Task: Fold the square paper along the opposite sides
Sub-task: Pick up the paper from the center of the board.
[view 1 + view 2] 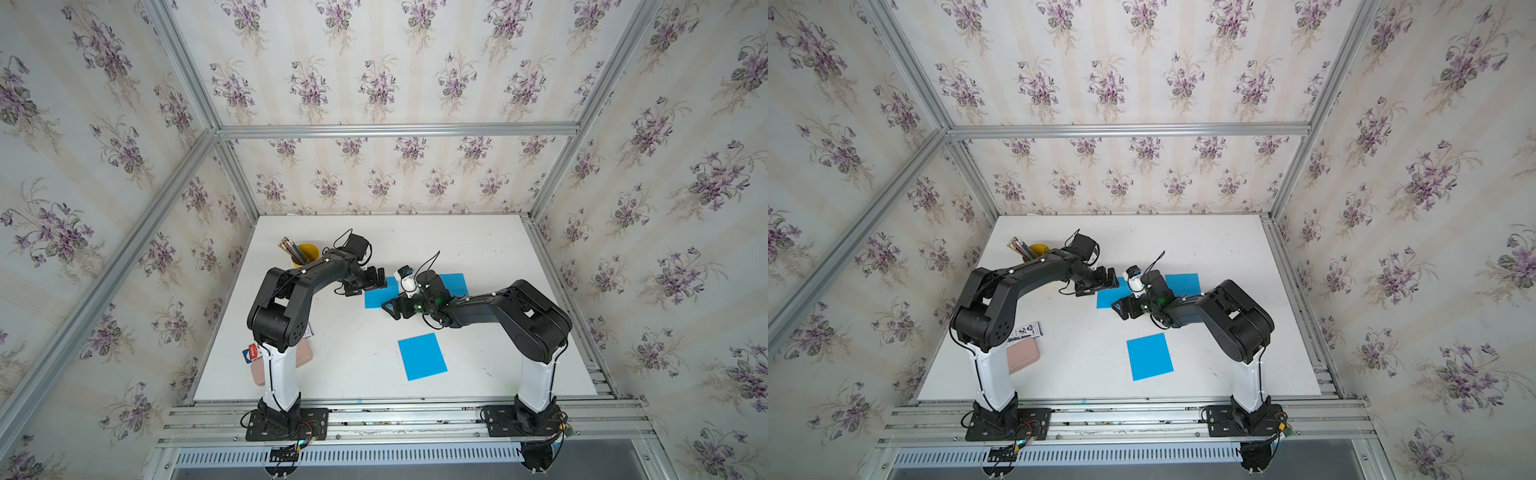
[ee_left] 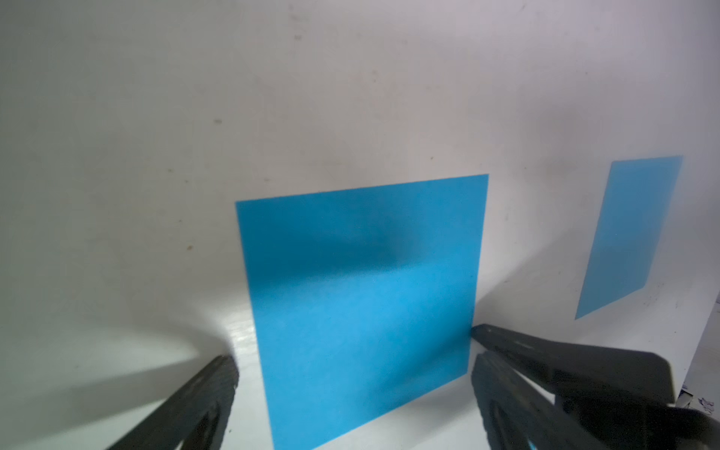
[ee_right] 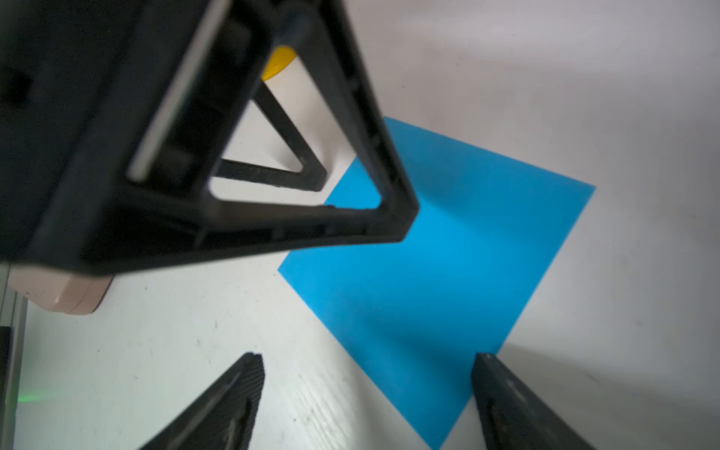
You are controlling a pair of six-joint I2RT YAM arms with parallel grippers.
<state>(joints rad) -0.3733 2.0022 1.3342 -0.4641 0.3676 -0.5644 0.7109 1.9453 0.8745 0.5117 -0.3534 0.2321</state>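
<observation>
The left gripper point(image 2: 352, 350) and right gripper point(image 3: 368, 358) hang wide and empty at the far paper point(image 2: 362, 272), which may slide on the table point(image 1: 478, 365) rather than lift, skewing the fold.

Robot lab cell, dressed up like a home room. Violet-flowered striped wallpaper point(image 1: 415, 62) across walls held in a silver aluminium extrusion frame point(image 1: 395, 131). Flat white table board point(image 1: 353, 365) inside. Black-and-white robot arms point(image 1: 278, 370) bolted onto slotted aluminium rails point(image 1: 415, 415). Yellow cup of coloured pencils point(image 1: 307, 251) as desk clutter.
</observation>
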